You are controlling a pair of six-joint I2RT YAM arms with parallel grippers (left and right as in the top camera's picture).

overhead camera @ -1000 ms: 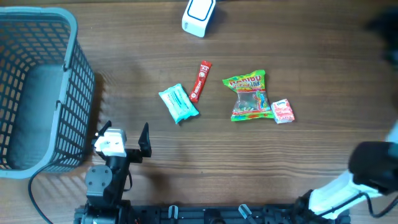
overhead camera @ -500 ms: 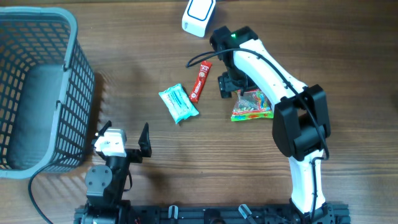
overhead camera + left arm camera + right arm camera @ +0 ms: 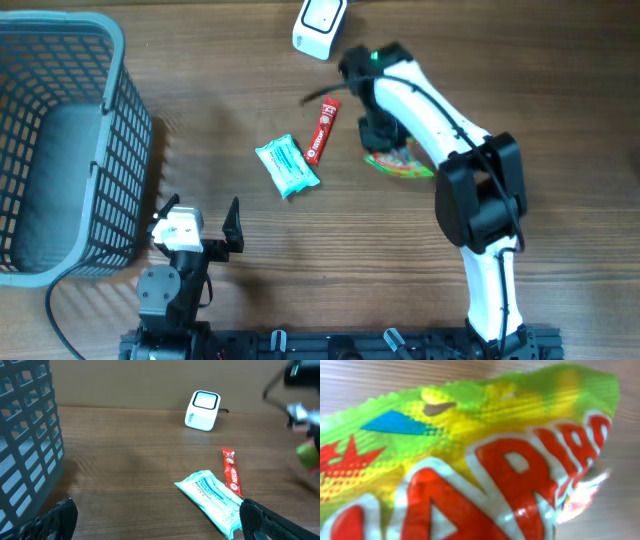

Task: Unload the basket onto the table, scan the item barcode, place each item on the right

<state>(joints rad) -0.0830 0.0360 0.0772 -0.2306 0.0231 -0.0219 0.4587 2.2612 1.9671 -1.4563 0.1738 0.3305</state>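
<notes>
Haribo gummy bag [image 3: 402, 163] is held right of centre just above the wooden table [image 3: 300, 260], directly under the right gripper [image 3: 384, 135]. From overhead I see that gripper down on the bag's upper end with its jaws closed on the foil, and the bag looks rumpled and tipped there. On my right wrist feed the green and yellow wrapper with its red lettering fills most of the view, too close for me to make out the fingers. Just left of the bag lies a red stick pack [image 3: 322, 128], and further left a teal packet [image 3: 287, 166], both flat on the wood. The white scanner [image 3: 320, 25] stands at the far edge, above the stick pack. My left gripper [image 3: 200, 215] waits near the front edge with its jaws spread wide and nothing between them, beside the grey basket [image 3: 110, 60] at the left
</notes>
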